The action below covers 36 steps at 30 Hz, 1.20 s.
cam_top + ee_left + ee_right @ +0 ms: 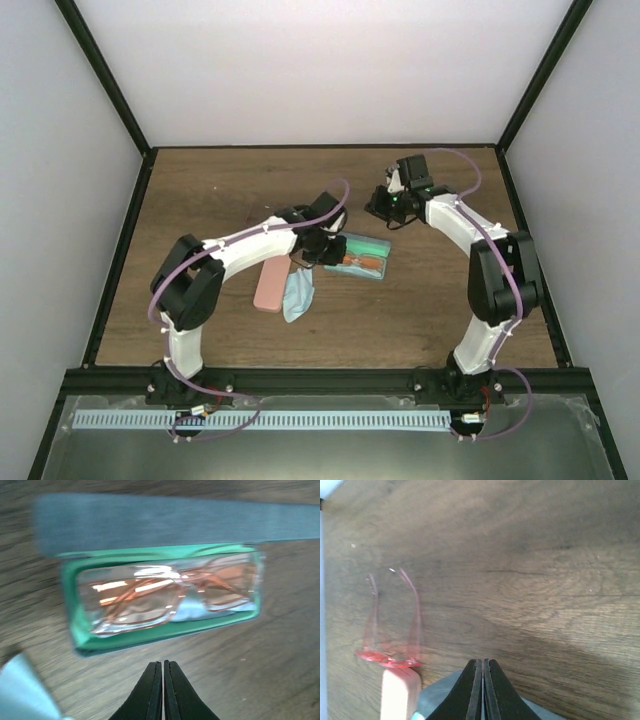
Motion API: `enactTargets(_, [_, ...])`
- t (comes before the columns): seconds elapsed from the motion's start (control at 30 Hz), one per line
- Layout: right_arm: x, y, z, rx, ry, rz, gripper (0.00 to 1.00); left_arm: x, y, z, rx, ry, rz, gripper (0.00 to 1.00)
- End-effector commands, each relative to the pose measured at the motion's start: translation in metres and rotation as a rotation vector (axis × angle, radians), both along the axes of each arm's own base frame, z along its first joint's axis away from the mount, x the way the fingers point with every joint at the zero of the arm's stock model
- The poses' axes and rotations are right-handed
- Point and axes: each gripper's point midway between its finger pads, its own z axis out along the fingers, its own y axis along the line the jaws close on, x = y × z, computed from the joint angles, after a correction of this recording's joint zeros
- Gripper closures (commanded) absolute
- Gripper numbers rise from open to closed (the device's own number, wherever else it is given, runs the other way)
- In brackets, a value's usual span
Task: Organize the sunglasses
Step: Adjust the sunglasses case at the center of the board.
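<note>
My left claw (pixel 163 666) is clenched on nothing, just left of the open green case (pixel 75 625) holding the orange-red sunglasses (pixel 150 600). My right claw (pixel 483 665), farther back, is clenched empty too.

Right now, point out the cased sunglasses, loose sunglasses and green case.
cased sunglasses (pixel 125 605), left wrist view, on a lens.
loose sunglasses (pixel 387 658), right wrist view, front frame.
green case (pixel 70 605), left wrist view, left wall.

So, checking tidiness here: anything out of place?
Yes: the reddish-pink sunglasses lie loose on the wooden table, arms unfolded, while the orange-red sunglasses sit inside the open green case.
</note>
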Motion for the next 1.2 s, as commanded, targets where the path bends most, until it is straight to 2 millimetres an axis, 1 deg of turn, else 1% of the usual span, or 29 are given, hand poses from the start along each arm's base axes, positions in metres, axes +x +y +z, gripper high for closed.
enactTargets(0.0, [0.001,0.0,-0.014,-0.015,0.052,0.061,0.97,-0.007,-0.043,0.012,-0.141,-0.032,-0.1,0.96])
enactTargets(0.07, [0.001,0.002,-0.017,-0.011,0.056,0.071,0.97,-0.017,-0.053,0.007,-0.15,-0.014,-0.134,0.96])
enactTargets(0.17, [-0.003,0.004,-0.018,-0.002,0.066,0.087,0.97,-0.034,-0.06,-0.004,-0.14,0.017,-0.177,0.96])
enactTargets(0.23, [-0.004,0.006,-0.019,0.008,0.068,0.099,0.97,-0.044,-0.06,-0.013,-0.125,0.037,-0.184,0.96])
enactTargets(0.33, [-0.008,0.009,-0.019,0.028,0.07,0.117,0.97,-0.052,-0.051,-0.03,-0.097,0.059,-0.149,0.96])
enactTargets(0.4, [-0.012,0.009,-0.022,0.031,0.078,0.123,0.97,-0.048,-0.047,-0.036,-0.084,0.044,-0.116,0.96])
enactTargets(0.53, [-0.021,0.009,-0.028,0.039,0.092,0.137,0.97,-0.035,-0.055,-0.045,-0.076,0.011,-0.1,0.96])
enactTargets(0.6, [-0.026,0.01,-0.032,0.045,0.104,0.154,0.97,-0.03,-0.055,-0.054,-0.043,0.014,-0.095,0.96])
enactTargets(0.7, [-0.033,0.01,-0.034,0.045,0.112,0.166,0.97,-0.031,-0.054,-0.067,-0.02,0.035,-0.089,0.96])
enactTargets(0.87, [-0.046,0.011,-0.034,0.056,0.116,0.174,0.97,-0.035,-0.042,-0.085,0.039,0.065,-0.057,0.96])
enactTargets(0.97, [-0.054,0.011,-0.033,0.05,0.112,0.174,0.97,-0.037,-0.038,-0.089,0.055,0.074,-0.047,0.96])
enactTargets(1.07, [-0.062,0.012,-0.032,0.04,0.111,0.175,0.97,-0.036,-0.038,-0.09,0.057,0.072,-0.046,0.96])
enactTargets(1.17, [-0.073,0.013,-0.04,0.023,0.136,0.176,0.97,-0.034,-0.04,-0.09,0.057,0.069,-0.044,0.96])
